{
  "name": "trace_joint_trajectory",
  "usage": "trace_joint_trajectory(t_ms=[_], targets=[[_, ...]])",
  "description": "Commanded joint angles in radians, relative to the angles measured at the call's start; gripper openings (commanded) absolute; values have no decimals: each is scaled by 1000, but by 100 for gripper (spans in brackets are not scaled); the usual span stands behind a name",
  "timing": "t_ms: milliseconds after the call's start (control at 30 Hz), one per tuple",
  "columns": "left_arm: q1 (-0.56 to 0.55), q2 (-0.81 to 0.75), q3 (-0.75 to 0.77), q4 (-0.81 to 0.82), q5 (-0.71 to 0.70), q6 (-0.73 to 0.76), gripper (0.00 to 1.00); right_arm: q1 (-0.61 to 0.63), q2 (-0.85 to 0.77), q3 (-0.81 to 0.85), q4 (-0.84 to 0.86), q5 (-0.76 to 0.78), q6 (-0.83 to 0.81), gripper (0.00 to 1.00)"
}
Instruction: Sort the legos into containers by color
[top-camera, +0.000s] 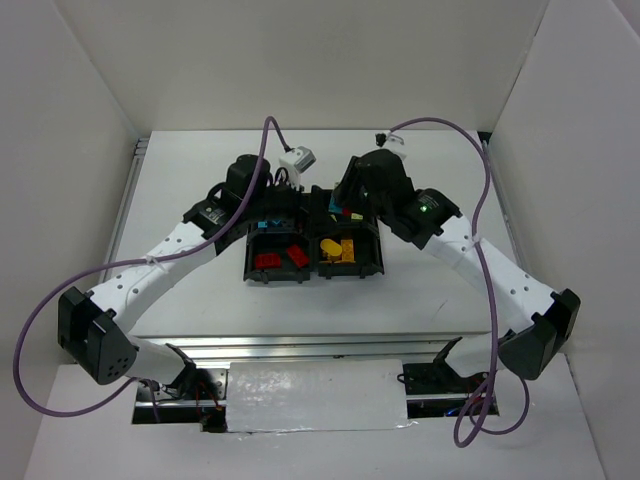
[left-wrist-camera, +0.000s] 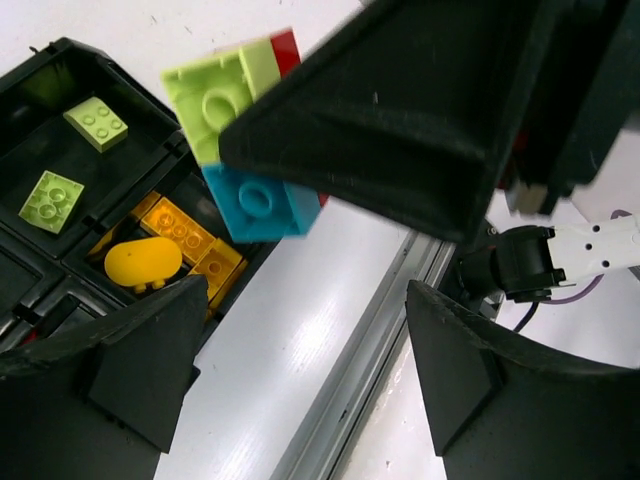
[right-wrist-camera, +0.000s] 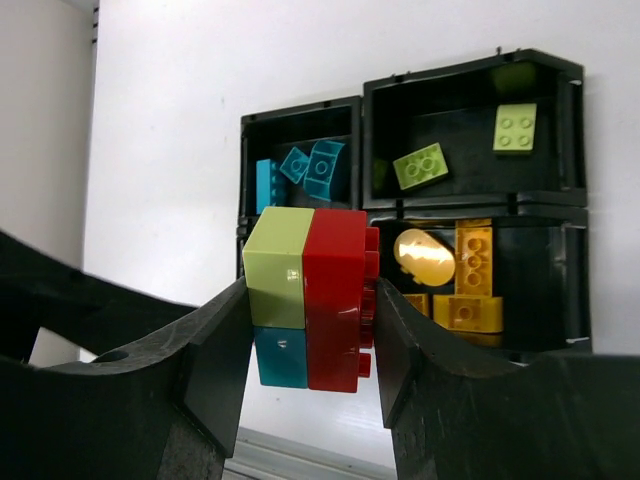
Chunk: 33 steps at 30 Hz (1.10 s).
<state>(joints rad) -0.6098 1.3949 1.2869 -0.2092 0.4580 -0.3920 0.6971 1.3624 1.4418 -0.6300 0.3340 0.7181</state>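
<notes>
**Asker:** How much of the sorting is done?

**Me:** Most of it, I judge. The black tray (right-wrist-camera: 364, 140) has one colour in each compartment. There are cyan bricks (right-wrist-camera: 322, 170) in one and lime bricks (right-wrist-camera: 420, 165) beside them. Yellow-orange bricks (right-wrist-camera: 470, 280) fill a third, and the top view shows red bricks (top-camera: 268, 261) in the fourth.

**Asker:** What is left?

**Me:** A cluster (right-wrist-camera: 320, 285) of lime, red and cyan pieces stuck together. My right tool (right-wrist-camera: 312, 335) pinches it from both sides. It hangs in the air high above the tray and rests in no compartment.

**Asker:** And your other arm?

**Me:** My left tool (left-wrist-camera: 300, 370) is spread wide with nothing between its jaws, near the cluster.

**Asker:** So what does finishing call for?

**Me:** The cluster has to be pulled apart and each piece dropped in with its own colour. I see no loose bricks on the bare desk (top-camera: 200, 165), though my arms hide part of it.
</notes>
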Motion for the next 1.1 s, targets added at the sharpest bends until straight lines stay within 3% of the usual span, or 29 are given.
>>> trace_joint_trajectory(t_ms=[0, 200, 333, 400, 533, 667, 700, 967, 1067], targets=[[-2, -2, 6, 65, 19, 22, 92, 39, -17, 46, 38, 8, 24, 0], [-1, -14, 6, 79, -54, 15, 85, 97, -13, 46, 52, 8, 47, 0], [-1, -8, 5, 73, -65, 13, 73, 130, -34, 35, 84, 10, 55, 0], [1, -19, -1, 80, -74, 9, 61, 136, -32, 38, 84, 4, 57, 0], [15, -62, -41, 135, -102, -16, 60, 136, -31, 28, 93, -12, 76, 0], [25, -128, -103, 200, -111, -30, 79, 136, -77, -23, 143, -9, 96, 0], [27, -138, -121, 208, -116, -33, 80, 136, -86, -29, 150, -24, 102, 0], [50, -221, -208, 349, -124, -76, 75, 137, -134, -112, 236, -98, 199, 0], [48, -240, -235, 389, -114, -84, 64, 136, -149, -142, 271, -118, 231, 0]])
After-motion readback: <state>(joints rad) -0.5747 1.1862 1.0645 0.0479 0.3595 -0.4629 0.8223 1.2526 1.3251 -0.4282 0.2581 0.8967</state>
